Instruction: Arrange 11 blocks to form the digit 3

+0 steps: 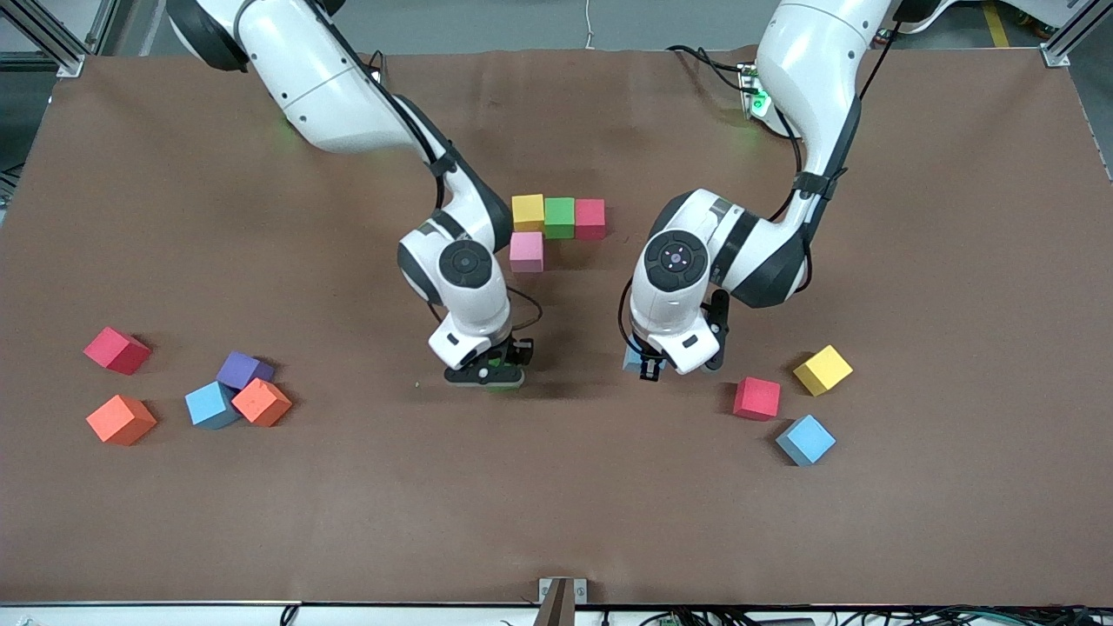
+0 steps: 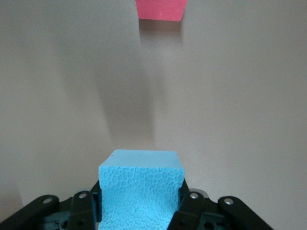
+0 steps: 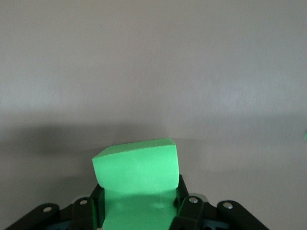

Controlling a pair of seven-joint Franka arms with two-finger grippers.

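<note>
The started digit 3 point(image 1: 558, 228) lies mid-table toward the robots' bases: a bar of yellow block point(image 1: 527, 211), green block point(image 1: 559, 216) and red block point(image 1: 590, 218) touching in a row, with a pink block point(image 1: 526, 251) touching the yellow one on its camera-facing side. The right gripper point(image 1: 487, 374) is clamped on a green cube point(image 3: 136, 184), low over bare table nearer the front camera than the pink block. The left gripper point(image 1: 650, 365) is clamped on a light blue cube point(image 2: 140, 189), higher over the table, toward the left arm's end. The middle bar must run from the pink block under the green and red blocks. From each gripper, this site lies toward the bases; the right gripper appears closer to it. Eight loose cubes remain, five toward the right arm's end and three toward the left arm's.
</note>
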